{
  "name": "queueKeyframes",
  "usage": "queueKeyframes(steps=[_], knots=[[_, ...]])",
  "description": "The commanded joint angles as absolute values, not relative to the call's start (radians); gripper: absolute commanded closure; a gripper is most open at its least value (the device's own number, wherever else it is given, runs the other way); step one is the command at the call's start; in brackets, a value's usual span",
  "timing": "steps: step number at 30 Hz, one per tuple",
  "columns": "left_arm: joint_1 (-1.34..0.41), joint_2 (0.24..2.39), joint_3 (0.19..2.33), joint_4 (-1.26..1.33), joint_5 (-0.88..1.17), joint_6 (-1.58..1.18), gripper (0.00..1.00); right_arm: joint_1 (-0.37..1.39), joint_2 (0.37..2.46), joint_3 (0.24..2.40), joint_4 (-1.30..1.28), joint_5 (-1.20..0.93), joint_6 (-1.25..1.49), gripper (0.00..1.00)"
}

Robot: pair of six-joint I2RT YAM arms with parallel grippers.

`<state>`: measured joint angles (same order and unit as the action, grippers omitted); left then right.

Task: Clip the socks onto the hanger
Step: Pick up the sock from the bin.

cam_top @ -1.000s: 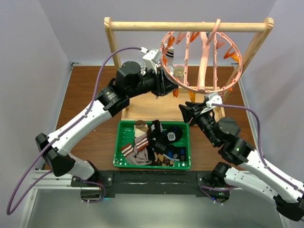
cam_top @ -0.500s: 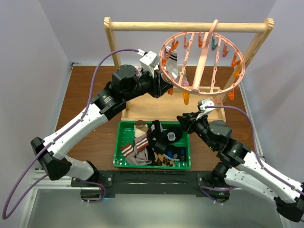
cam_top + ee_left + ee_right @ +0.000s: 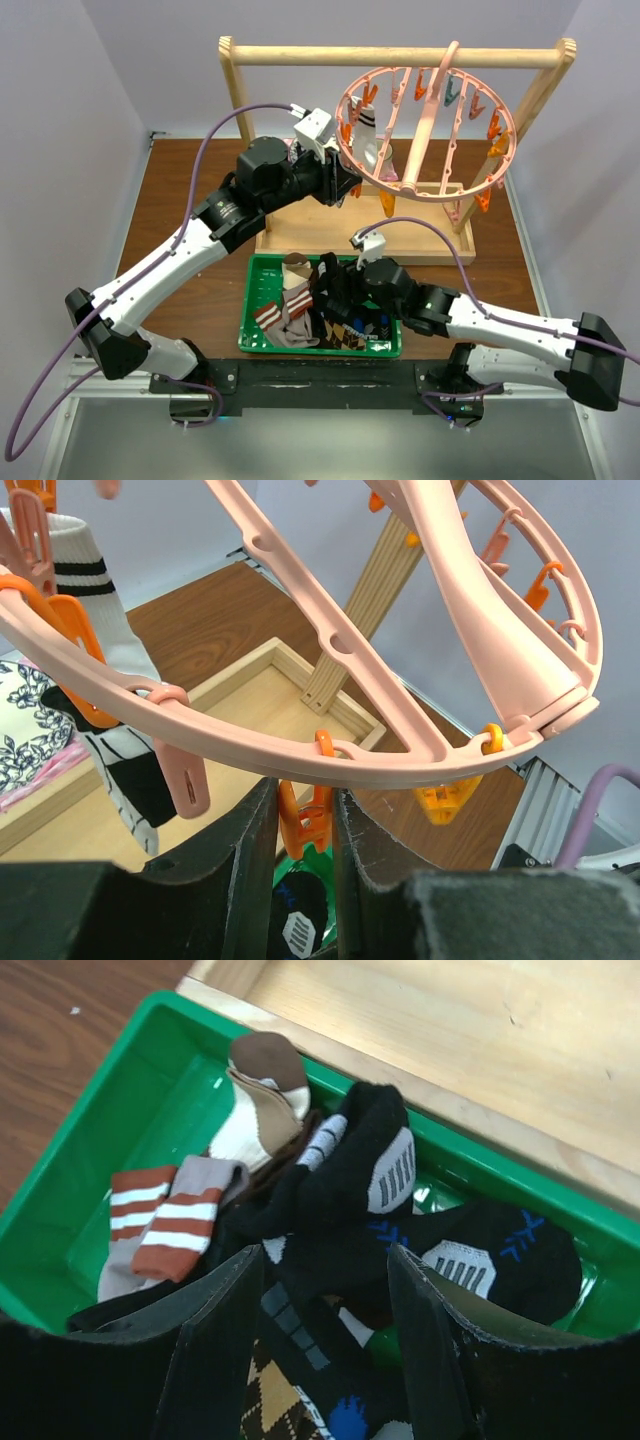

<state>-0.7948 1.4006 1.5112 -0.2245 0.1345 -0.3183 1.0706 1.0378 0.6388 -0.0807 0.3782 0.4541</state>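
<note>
Several socks in green bin; black sock, blue marks (illegible).

Robotics lab work cell. Boxed in by plain pale walls. Two white-and-black robot arms, left arm and right arm, bolted to a black rail at the near edge of a brown wooden table, purple cables looping off the wrists. Set out as test props: a pink hanger on a bare wooden rack, a green bin of socks.
</note>
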Motion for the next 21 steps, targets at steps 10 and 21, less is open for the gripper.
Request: queueKeyframes(steps=[10, 21], knots=[[-0.798, 1.416, 1.514, -0.216, 0.152, -0.322, 1.00, 1.072, 1.296, 0.751, 0.040, 0.543, 0.592, 0.43], [-0.799, 1.388, 1.456, -0.203, 0.163, -0.328, 1.00, 1.072, 1.227, 0.756, 0.031, 0.551, 0.594, 0.44]])
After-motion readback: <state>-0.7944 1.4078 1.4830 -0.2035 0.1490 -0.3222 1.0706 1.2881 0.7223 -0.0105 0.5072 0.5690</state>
